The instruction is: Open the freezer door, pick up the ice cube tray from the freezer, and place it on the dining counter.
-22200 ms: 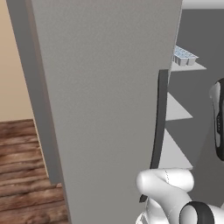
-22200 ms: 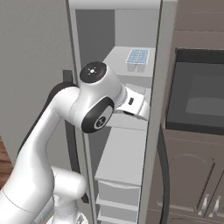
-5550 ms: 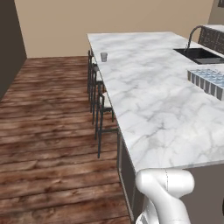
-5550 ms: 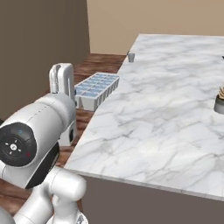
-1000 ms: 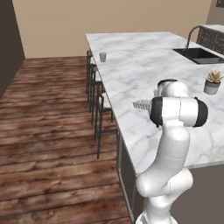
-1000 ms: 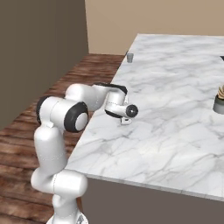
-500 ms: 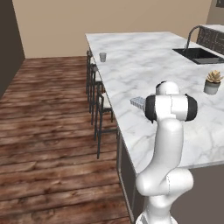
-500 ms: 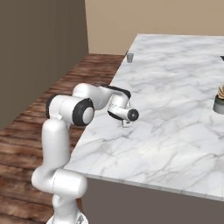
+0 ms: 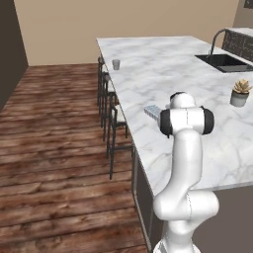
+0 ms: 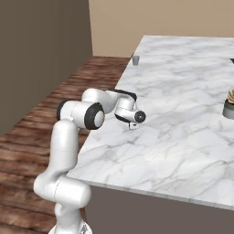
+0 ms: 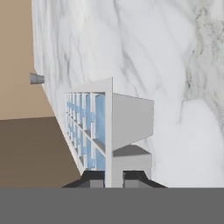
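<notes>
**Pincer clamped on tray wall over counter edge**

The gripper (image 11: 113,177) is seen nearly closed, its fingertips (image 11: 94,178) pinched on a thin side wall of the ice cube tray (image 11: 103,127). The tray (image 9: 152,111) is held low at the dining counter (image 9: 163,64) near edge. A small cup (image 9: 116,64) is placed toward 11 o'clock, well apart.

Tray above the counter, held in the hand

The ice cube tray (image 11: 98,131) is held above the dining counter (image 9: 163,64) near its edge, its wall between the gripper (image 11: 114,176) fingertips. A cup (image 9: 116,64) stands far beyond; a potted plant (image 9: 240,93) off sideways.
</notes>
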